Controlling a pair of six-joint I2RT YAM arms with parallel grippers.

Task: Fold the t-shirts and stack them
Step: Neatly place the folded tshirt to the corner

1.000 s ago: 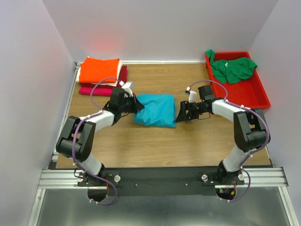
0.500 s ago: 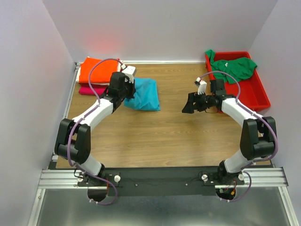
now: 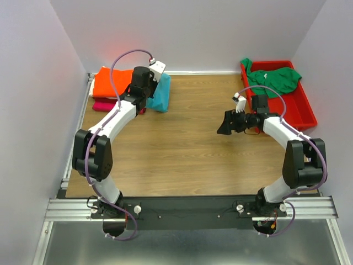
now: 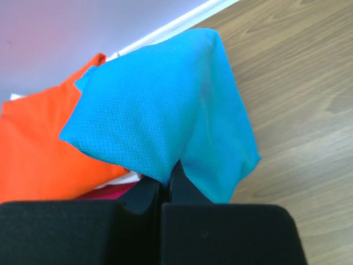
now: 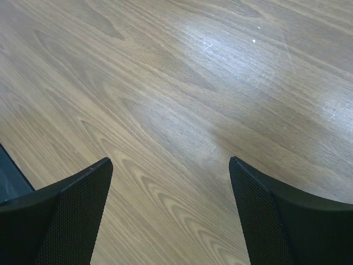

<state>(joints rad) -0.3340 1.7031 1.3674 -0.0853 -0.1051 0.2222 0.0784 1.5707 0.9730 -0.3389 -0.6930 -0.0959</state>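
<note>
My left gripper (image 3: 148, 95) is shut on the folded teal t-shirt (image 3: 161, 93) and holds it off the table at the back left, right beside the stack. In the left wrist view the teal t-shirt (image 4: 160, 110) hangs from my closed left gripper (image 4: 165, 179). The stack has an orange t-shirt (image 3: 111, 81) on top, with white, dark red and magenta shirts (image 3: 103, 105) under it; the orange one (image 4: 38, 149) also shows in the left wrist view. A green t-shirt (image 3: 274, 79) lies crumpled in the red bin (image 3: 303, 110). My right gripper (image 3: 225, 123) is open and empty over bare wood (image 5: 171, 182).
The red plastic bin stands at the back right against the wall. White walls close in the table at the back and both sides. The wooden tabletop (image 3: 187, 149) lies between the two arms.
My left gripper has carried the teal t-shirt from the table's middle up and back-left to the stack. My right gripper has let go of it and drawn back to the right.
</note>
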